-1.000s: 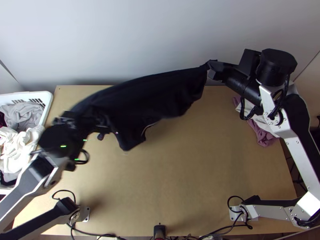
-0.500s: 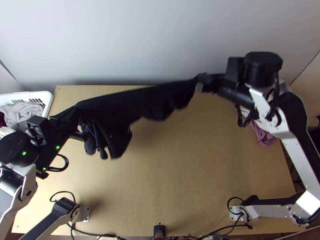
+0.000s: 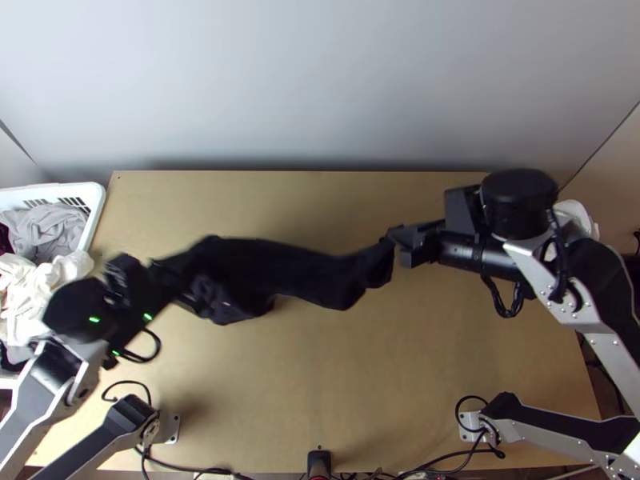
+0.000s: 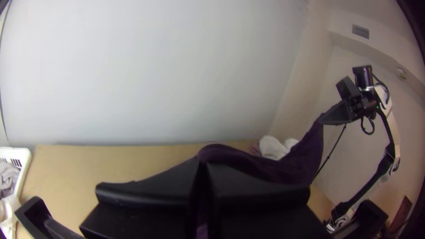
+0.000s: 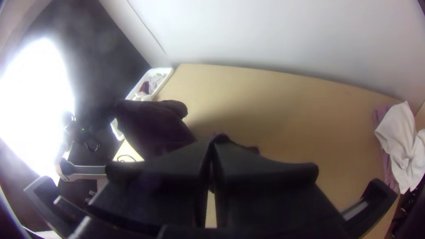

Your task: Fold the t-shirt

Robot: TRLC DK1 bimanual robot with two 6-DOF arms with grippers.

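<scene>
The black t-shirt [image 3: 280, 268] hangs above the table between the two grippers, stretched sideways and bunched near its left end. At its left end, my left gripper [image 3: 164, 280] is shut on the cloth; at its right end, my right gripper [image 3: 398, 240] is shut on a corner. In the left wrist view the left gripper [image 4: 203, 166] has its fingers together, with the dark shirt [image 4: 305, 155] running across to the other arm. The right wrist view has the right gripper [image 5: 213, 144] closed, the shirt [image 5: 155, 128] rising behind it.
A white basket [image 3: 96, 208] of clothes stands at the table's left edge. White cloth [image 5: 400, 146] and pink cloth [image 5: 384, 113] lie at the table's right side. Bare wood [image 3: 344, 384] lies in front of the shirt, and a pale wall [image 3: 320, 80] rises behind the table.
The right gripper has come down the picture with its end of the shirt. The left gripper went left, then back slightly right. The shirt now sags lower and looks more slack.
</scene>
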